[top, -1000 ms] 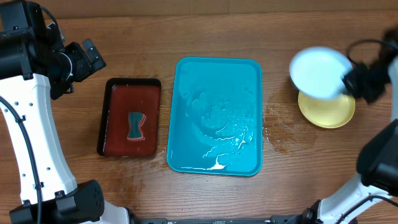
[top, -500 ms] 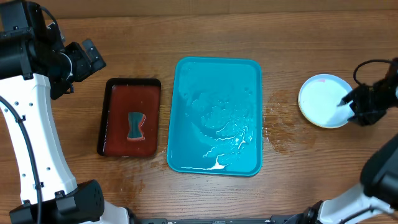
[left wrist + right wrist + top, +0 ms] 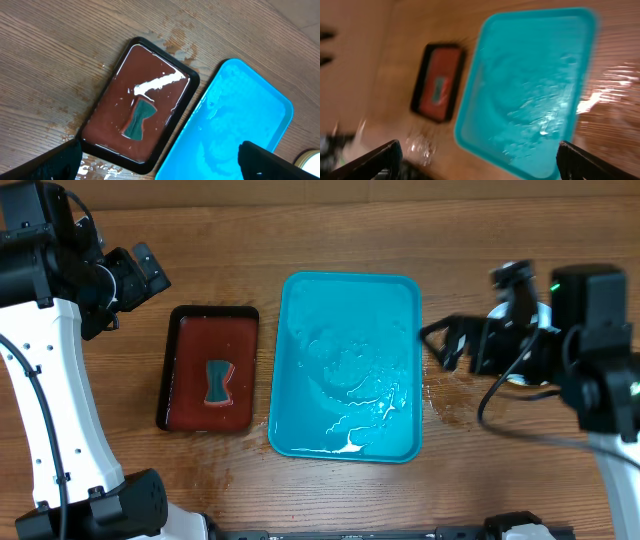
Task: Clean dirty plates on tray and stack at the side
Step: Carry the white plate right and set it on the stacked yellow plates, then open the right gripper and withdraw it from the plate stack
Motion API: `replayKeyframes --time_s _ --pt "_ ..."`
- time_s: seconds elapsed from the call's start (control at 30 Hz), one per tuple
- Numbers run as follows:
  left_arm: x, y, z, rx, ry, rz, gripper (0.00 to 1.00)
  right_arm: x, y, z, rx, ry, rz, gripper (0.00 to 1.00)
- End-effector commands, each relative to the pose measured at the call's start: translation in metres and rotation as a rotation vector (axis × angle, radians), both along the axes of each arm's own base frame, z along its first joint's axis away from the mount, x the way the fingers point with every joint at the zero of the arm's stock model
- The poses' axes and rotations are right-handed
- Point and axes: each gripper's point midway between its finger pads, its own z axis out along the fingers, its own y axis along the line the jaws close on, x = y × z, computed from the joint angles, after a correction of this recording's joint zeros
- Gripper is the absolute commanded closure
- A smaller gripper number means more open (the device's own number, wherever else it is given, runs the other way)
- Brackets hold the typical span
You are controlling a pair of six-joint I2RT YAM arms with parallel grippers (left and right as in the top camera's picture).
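Note:
The turquoise tray (image 3: 350, 365) lies mid-table, wet and with no plates on it; it also shows in the left wrist view (image 3: 240, 125) and, blurred, in the right wrist view (image 3: 535, 85). The plates (image 3: 541, 309) sit to the tray's right, almost wholly hidden under my right arm. A pale rim of them peeks in at the corner of the left wrist view (image 3: 311, 159). My right gripper (image 3: 440, 346) (image 3: 479, 150) is open and holds nothing, pointing left at the tray's right edge. My left gripper (image 3: 150, 268) (image 3: 160, 148) hangs open and high at the far left.
A dark red, black-rimmed tray (image 3: 180, 370) holding a teal sponge (image 3: 217, 381) and some liquid lies left of the turquoise tray. Water is spilled on the wood by the tray's right edge (image 3: 448, 395). Bare wood runs along the back.
The right gripper set the white plate down on the yellow one, opened, and swung left toward the tray, covering the stack. The left arm has not moved.

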Motion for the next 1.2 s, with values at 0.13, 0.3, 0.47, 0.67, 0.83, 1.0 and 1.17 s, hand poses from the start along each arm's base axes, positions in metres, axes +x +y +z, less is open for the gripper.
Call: replayKeyframes --time_s 0.13,0.3,0.47,0.67,0.83,1.0,1.17 --pt "0.0 0.001 0.007 0.021 -0.022 -0.017 0.0 -0.017 0.026 0.006 -0.006 -0.035 0.114 0.0" --pt "0.0 0.001 0.007 0.021 -0.022 -0.018 0.0 -0.015 0.016 0.023 -0.045 -0.165 0.113 0.0" --pt "0.0 0.001 0.007 0.021 -0.022 -0.018 0.0 -0.011 -0.008 0.052 -0.181 -0.455 0.075 0.0" --pt "0.0 0.001 0.007 0.021 -0.022 -0.018 0.0 -0.025 -0.05 0.044 -0.226 -0.646 -0.106 0.0" --pt "0.0 0.001 0.007 0.021 -0.022 -0.018 0.0 -0.037 -0.079 -0.003 -0.249 -0.679 -0.226 0.0" --pt "0.0 0.001 0.007 0.021 -0.022 -0.018 0.0 -0.048 -0.096 -0.057 -0.236 -0.702 -0.317 0.0" --pt "0.0 0.001 0.007 0.021 -0.022 -0.018 0.0 -0.048 -0.103 -0.096 -0.182 -0.711 -0.392 0.0"
